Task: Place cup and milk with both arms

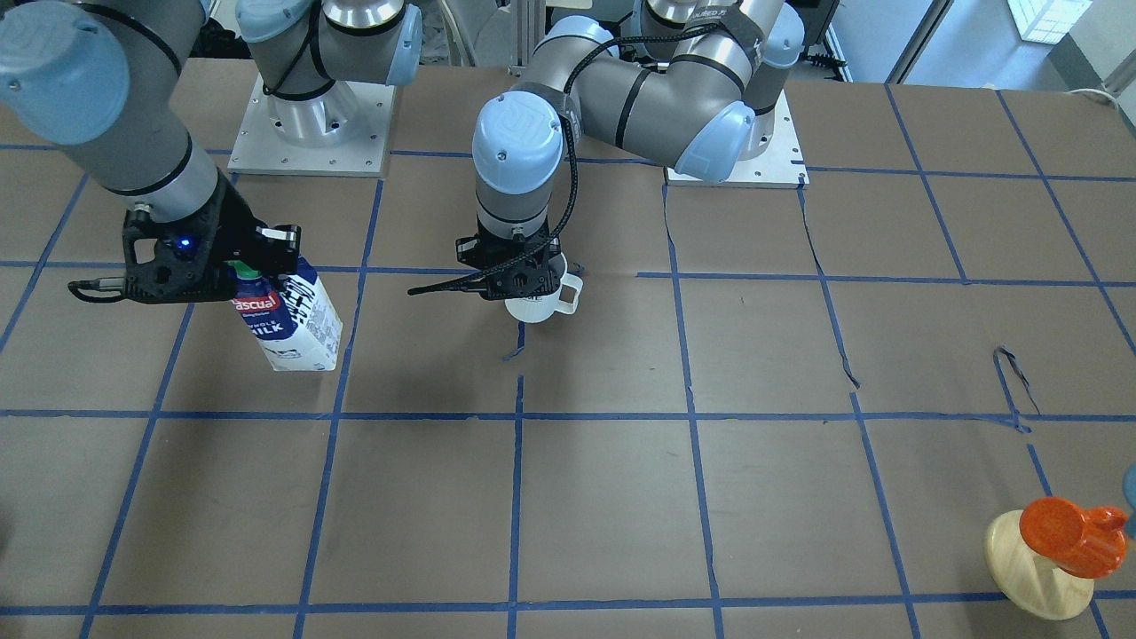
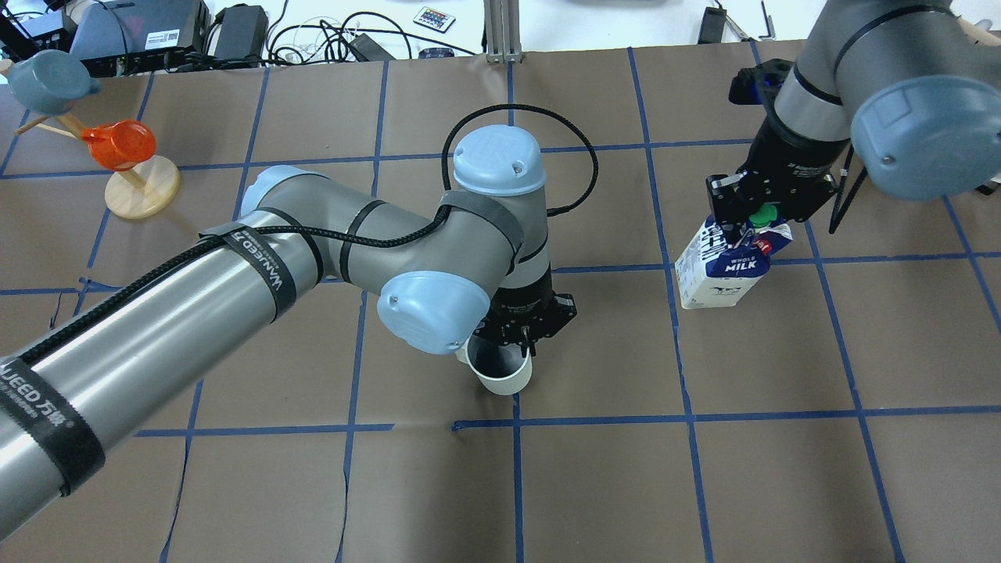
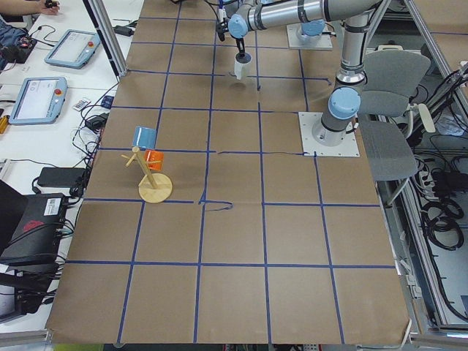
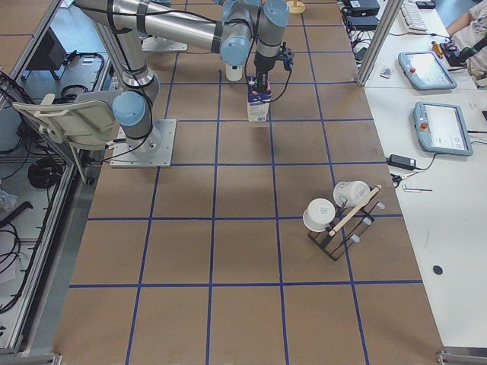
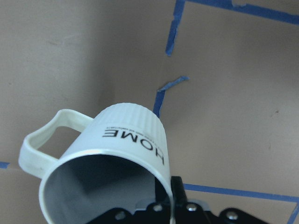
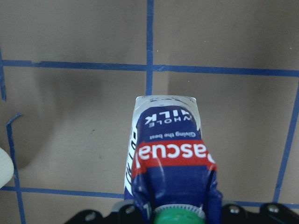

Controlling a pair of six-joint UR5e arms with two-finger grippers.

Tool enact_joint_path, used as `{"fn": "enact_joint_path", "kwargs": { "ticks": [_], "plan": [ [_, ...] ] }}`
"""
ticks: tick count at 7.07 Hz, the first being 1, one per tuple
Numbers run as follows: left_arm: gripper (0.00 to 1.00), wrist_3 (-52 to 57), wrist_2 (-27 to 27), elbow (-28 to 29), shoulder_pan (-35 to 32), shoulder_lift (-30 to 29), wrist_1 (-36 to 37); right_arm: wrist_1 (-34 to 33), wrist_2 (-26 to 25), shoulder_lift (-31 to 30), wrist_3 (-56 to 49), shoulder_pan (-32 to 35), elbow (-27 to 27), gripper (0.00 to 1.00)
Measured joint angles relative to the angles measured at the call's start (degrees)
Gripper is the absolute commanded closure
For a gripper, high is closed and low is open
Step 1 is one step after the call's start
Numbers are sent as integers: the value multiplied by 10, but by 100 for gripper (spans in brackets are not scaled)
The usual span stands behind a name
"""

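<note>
The white cup (image 1: 541,303) with "HOME" lettering hangs tilted in my left gripper (image 1: 524,282), which is shut on its rim near the table's middle. It also shows in the overhead view (image 2: 502,375) and the left wrist view (image 5: 126,144), handle to that view's left. My right gripper (image 1: 240,266) is shut on the top of the blue and white milk carton (image 1: 297,324), around its green cap. The carton leans, and I cannot tell whether its base touches the table. It also shows in the overhead view (image 2: 723,270) and the right wrist view (image 6: 168,149).
A wooden stand (image 1: 1034,568) holding an orange mug (image 1: 1069,532) and a blue one stands at the table's corner on my left (image 2: 141,188). A rack with white mugs (image 4: 338,217) stands far off on my right. The arm base plates (image 1: 311,124) sit at the back.
</note>
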Motion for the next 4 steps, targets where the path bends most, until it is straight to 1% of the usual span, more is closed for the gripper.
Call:
{"fn": "enact_joint_path", "kwargs": {
  "ticks": [1,3,4],
  "plan": [
    [0,0,-2,-1,-3,-7,6,-1,4,1,7,11,0,85],
    [0,1,2,-1,-4,-3,5,-1,20,1,11,18,0,86],
    [0,6,3,2,0,10,0,-1,24,1,12,21,1,87]
  ]
}}
